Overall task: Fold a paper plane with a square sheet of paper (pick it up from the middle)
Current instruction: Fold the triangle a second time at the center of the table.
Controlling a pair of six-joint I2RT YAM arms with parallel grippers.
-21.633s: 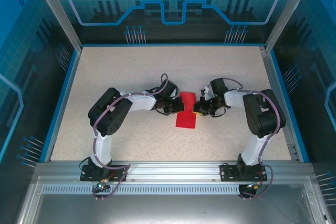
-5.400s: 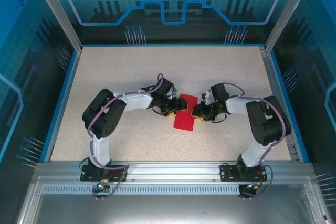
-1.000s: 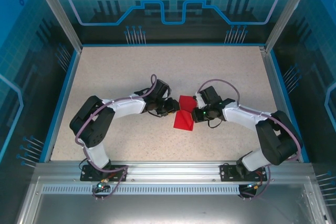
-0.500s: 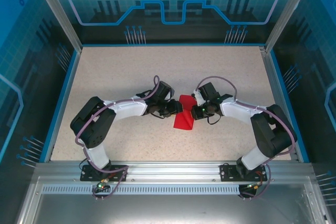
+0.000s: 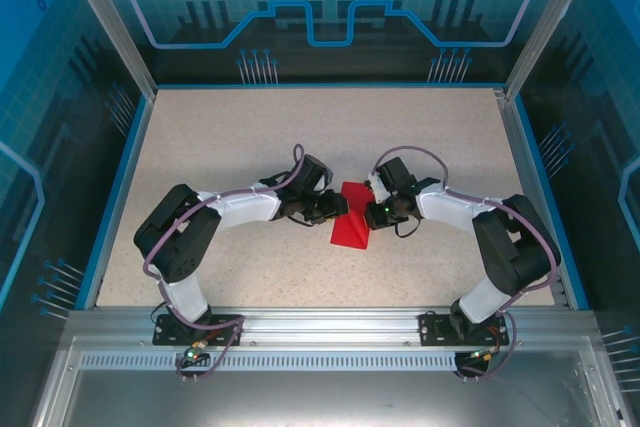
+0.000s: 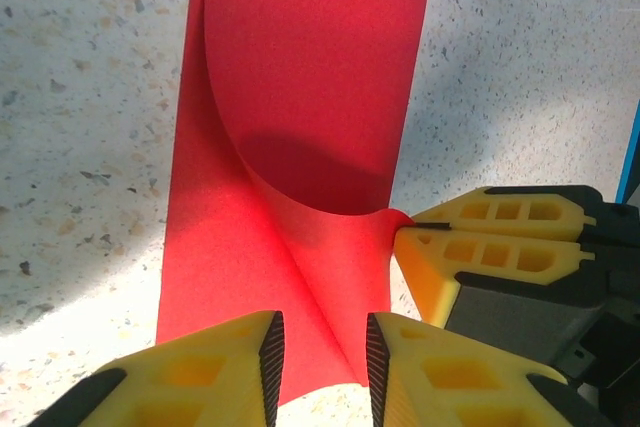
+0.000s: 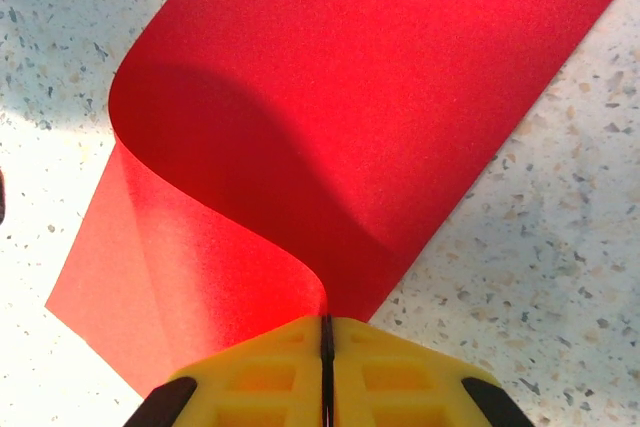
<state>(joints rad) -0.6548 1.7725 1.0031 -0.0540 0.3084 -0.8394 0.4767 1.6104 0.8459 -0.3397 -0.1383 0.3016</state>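
Red sheet of paper [image 5: 350, 225] flat at mid-table [image 5: 230, 137], between both arms, one side curled up and over. Pinched shut on that lifted edge, the right fingers [image 7: 260, 377]. Partly open over the sheet's opposite edge, the left fingers [image 6: 200, 372], clamped on nothing.

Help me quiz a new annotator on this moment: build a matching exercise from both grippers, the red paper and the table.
1 left gripper
2 right gripper
3 square sheet of paper
4 table

A speckled beige
B shut on the paper's edge
C open, over the paper
D red, one side curled over

Pairs: 1-C, 2-B, 3-D, 4-A
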